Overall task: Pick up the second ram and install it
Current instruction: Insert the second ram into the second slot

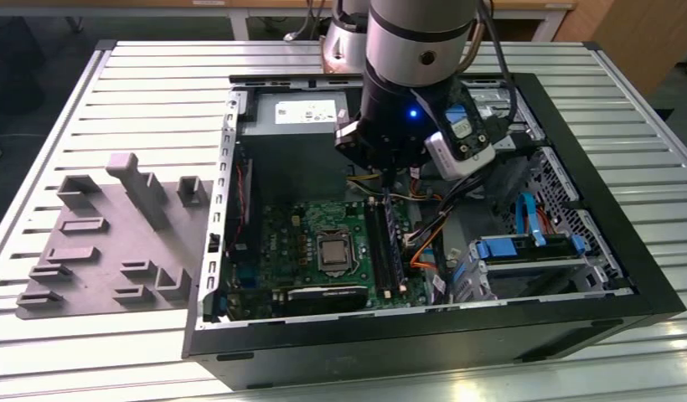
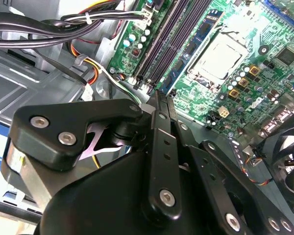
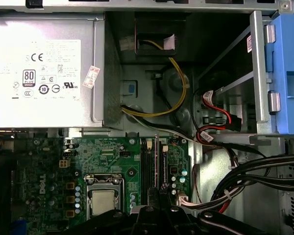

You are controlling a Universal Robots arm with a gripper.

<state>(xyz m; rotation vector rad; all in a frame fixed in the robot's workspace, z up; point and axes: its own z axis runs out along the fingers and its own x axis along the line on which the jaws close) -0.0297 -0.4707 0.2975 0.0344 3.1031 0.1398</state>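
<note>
Closest to the lens in the second wrist view you see the black linkage of the gripper (image 2: 159, 100), its two fingers drawn together on a thin stick seen from its broad side, the second ram (image 2: 164, 99). You can make out the stick's blue face with a row of dark chips. It sits clamped at the fingertips, above the near end of the long black slots (image 2: 169, 34) of the green board (image 2: 264, 29) and roughly in line with them. You cannot tell whether the stick touches a slot. Note the processor socket (image 2: 220, 56) beside the slots and the bundle of black cables (image 2: 49, 24) on the slots' other side. In the first wrist view, locate the silver power supply (image 3: 44, 73) beyond the far end of the slots, with yellow wires (image 3: 179, 98) running next to it. In the exterior view, the arm reaches down into the open computer case (image 1: 612, 251), which lies on a slatted metal table (image 1: 165, 75). A blue drive bracket (image 1: 523, 247) sits toward the exterior view's right inside the case. The grey moulded tray (image 1: 109, 243) rests on the table just beside the case, at the exterior view's left.
</note>
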